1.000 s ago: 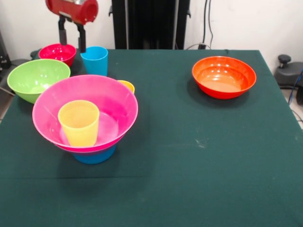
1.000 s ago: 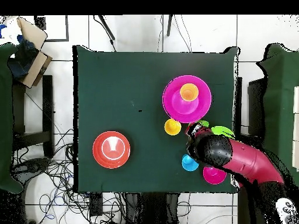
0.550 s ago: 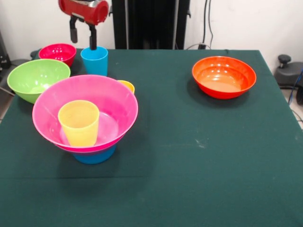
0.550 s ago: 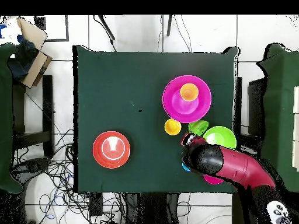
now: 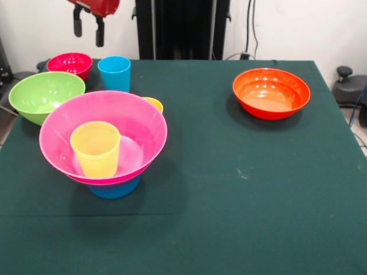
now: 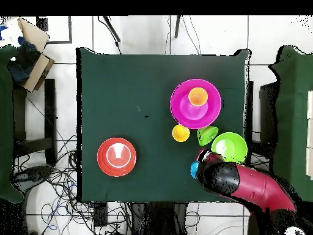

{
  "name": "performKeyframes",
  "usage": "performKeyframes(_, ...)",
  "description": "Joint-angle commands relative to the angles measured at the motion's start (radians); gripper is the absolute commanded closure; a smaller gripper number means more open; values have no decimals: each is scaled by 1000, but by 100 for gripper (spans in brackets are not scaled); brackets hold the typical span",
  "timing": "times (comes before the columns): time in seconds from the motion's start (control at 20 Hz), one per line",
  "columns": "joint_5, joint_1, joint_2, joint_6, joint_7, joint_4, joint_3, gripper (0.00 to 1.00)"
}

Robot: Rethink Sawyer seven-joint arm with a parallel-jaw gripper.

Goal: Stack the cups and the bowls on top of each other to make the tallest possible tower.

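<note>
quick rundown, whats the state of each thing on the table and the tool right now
Wide pink plastic bowl: upright on a blue piece, yellow cup inside.
Pale yellow plastic cup: upright.
Sky blue plastic cup: upright, free.
Orange plastic bowl: upright, empty, alone.
Lime green plastic bowl: upright, empty.
Small red plastic bowl: upright.
Tool: raised, open, empty.

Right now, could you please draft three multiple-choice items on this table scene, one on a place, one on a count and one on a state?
1. Where does the pale yellow cup stand?
A. On the cloth
B. Inside the pink bowl
C. In the orange bowl

2. How many bowls lie right of the table's middle in the front view?
A. One
B. Two
C. Three

3. How is the gripper?
A. Shut on the blue cup
B. Open, empty, raised
C. Inside the red bowl

Key: 1 B, the pink wall rings it; 2 A, only the orange bowl; 3 B, its fingers hang apart above the cups.
</note>
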Motion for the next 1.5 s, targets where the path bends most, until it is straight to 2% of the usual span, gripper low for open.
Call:
performKeyframes(0.05,-90,0,136,-149,88,54,-24,0)
performKeyframes(0.25,-97,11,227,-245,122,30,-59,0)
performKeyframes(0.5,-84,28,280,-298,118,12,-92,0)
performKeyframes(0.8,-60,4,297,-304,84,13,-67,0)
performKeyframes(1.15,-56,44,298,-296,95,1,-140,0)
performKeyframes(1.5,-51,72,326,-335,114,-15,-198,0)
